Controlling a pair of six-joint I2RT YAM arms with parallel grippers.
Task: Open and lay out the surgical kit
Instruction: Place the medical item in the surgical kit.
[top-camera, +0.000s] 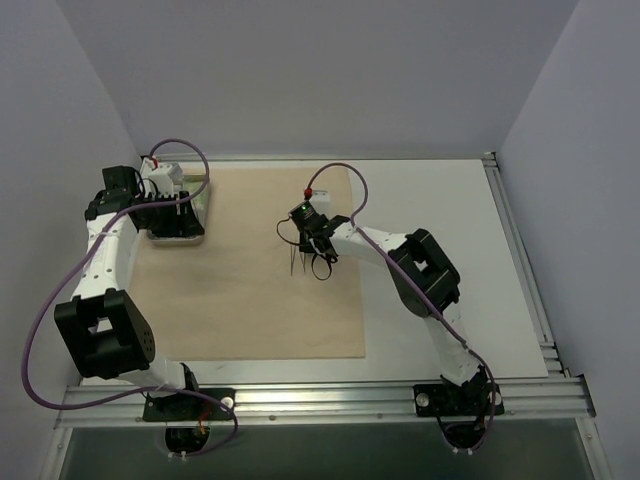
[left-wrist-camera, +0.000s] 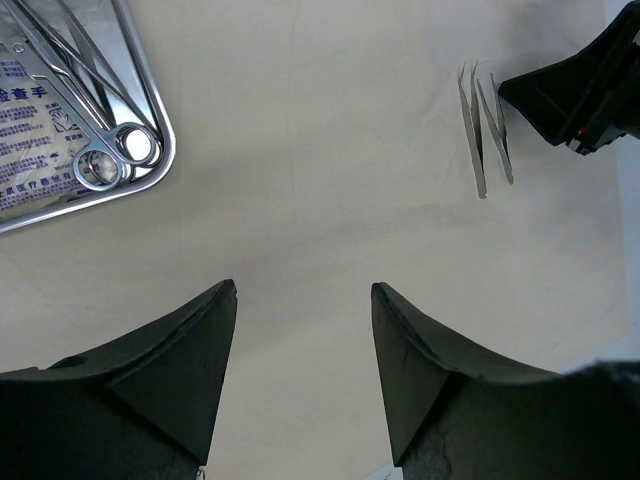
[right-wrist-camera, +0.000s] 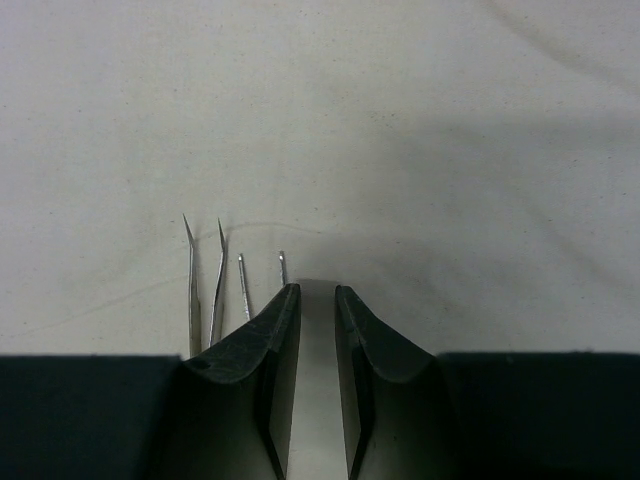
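Observation:
The beige cloth wrap (top-camera: 250, 300) lies spread flat on the table. The small steel tray (top-camera: 192, 236) sits at its far left corner. In the left wrist view the tray (left-wrist-camera: 150, 170) holds steel scissor-like instruments (left-wrist-camera: 105, 160) and a white packet (left-wrist-camera: 30, 150). Two tweezers (left-wrist-camera: 485, 140) lie side by side on the cloth in the middle (top-camera: 297, 262). My left gripper (top-camera: 172, 205) hovers by the tray, open and empty (left-wrist-camera: 303, 295). My right gripper (top-camera: 305, 232) is low by the tweezers, with their tips (right-wrist-camera: 205, 280) just left of it. Its jaws (right-wrist-camera: 311, 292) stand a narrow gap apart with only cloth between them.
The cloth covers the left and middle of the white table (top-camera: 440, 200). Grey walls stand close on the left, back and right. An aluminium rail (top-camera: 330, 400) runs along the near edge by the arm bases.

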